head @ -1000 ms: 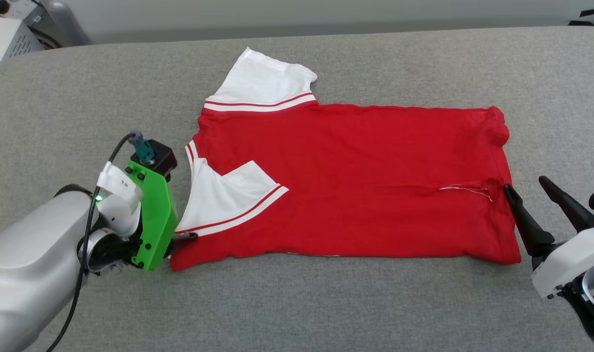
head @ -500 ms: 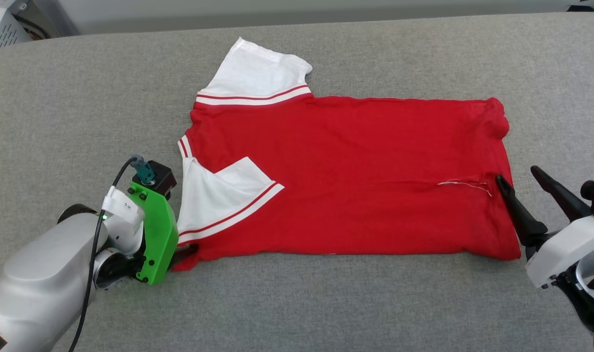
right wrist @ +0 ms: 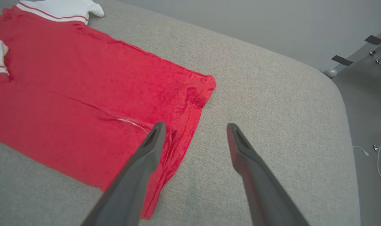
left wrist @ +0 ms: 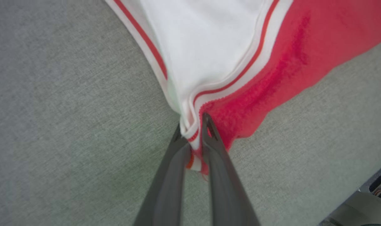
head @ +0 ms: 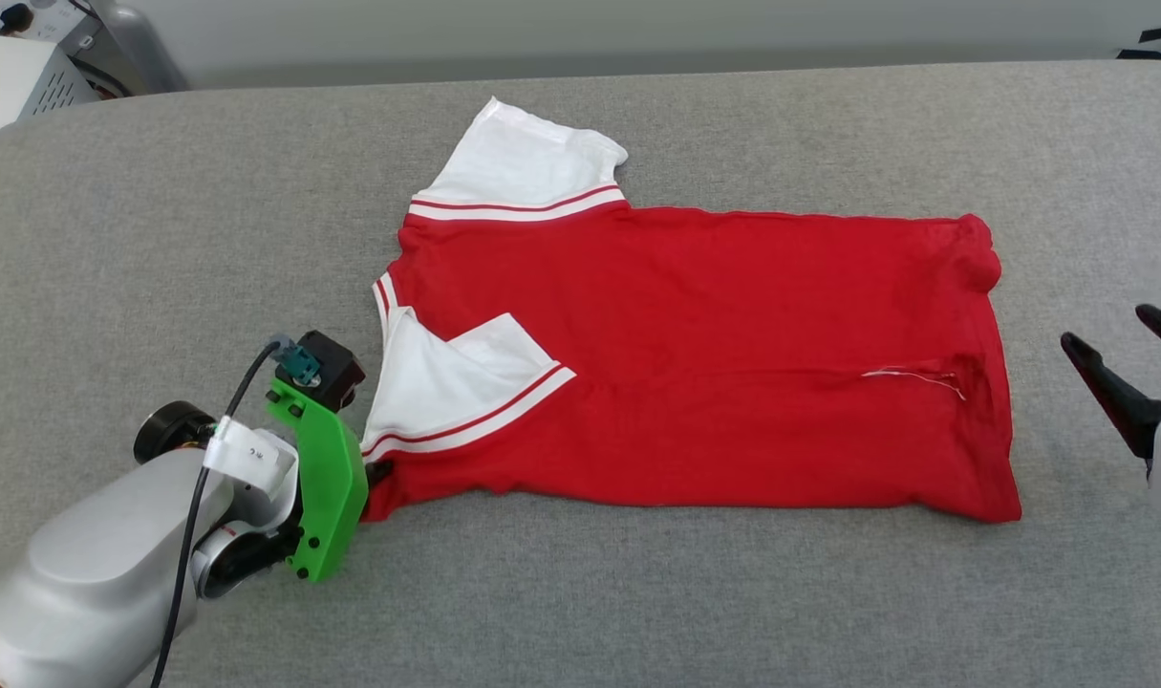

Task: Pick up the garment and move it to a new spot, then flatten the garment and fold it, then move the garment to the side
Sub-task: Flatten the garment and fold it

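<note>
Noted left pincer (left wrist: 192, 124) nipped narrow on garment (head: 695, 363) at its near-left corner, forearm low. Recorded right pincer (right wrist: 193, 127) spread wide, empty, just beside right hem. Found garment flat on grey tabletop (head: 160, 239): red body, near white sleeve folded inward, far sleeve spread outward.

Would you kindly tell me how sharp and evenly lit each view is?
Head view: sharp, evenly lit, no glare on the garment. Left wrist view: soft all over, left fingers blurred. Right wrist view: fairly sharp, right fingers slightly soft, no hard shadows.

Red garment (head: 733, 382), white red-striped sleeves (head: 527, 158), grey surface (head: 207, 239), green bracket (head: 330, 497)
</note>
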Available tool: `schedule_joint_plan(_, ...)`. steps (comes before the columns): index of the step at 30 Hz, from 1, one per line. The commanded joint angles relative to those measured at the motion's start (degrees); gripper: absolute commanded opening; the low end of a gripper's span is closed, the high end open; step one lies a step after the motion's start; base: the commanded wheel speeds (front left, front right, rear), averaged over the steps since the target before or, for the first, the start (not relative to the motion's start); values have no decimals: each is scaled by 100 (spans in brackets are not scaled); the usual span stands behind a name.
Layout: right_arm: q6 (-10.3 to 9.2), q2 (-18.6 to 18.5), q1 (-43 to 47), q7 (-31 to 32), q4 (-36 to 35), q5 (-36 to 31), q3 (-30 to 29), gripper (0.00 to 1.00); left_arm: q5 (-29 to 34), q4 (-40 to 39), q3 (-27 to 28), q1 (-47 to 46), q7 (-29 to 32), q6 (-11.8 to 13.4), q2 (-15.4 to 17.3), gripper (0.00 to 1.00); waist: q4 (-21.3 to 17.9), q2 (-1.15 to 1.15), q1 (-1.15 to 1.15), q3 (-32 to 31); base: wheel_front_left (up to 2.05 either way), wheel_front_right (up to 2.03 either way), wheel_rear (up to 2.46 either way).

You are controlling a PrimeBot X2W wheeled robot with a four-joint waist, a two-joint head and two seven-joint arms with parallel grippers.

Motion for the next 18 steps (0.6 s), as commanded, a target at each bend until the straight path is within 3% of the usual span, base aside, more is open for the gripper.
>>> schedule_joint_plan(1,-3,-94,-96,337,-46,118,49,100,66,-77,-13,44,-66,24,62,0,13,0,0,5,0,0,0)
schedule_joint_plan(8,-3,-222,-152,1581,165,498,395,100,194,-296,-38,-90,-130,24,137,0,80,0,0,135,0,0,0)
schedule_joint_plan(18,-3,414,-193,1415,1496,509,1176,100,395,-351,-83,-324,-227,24,84,0,206,0,0,442,0,0,0)
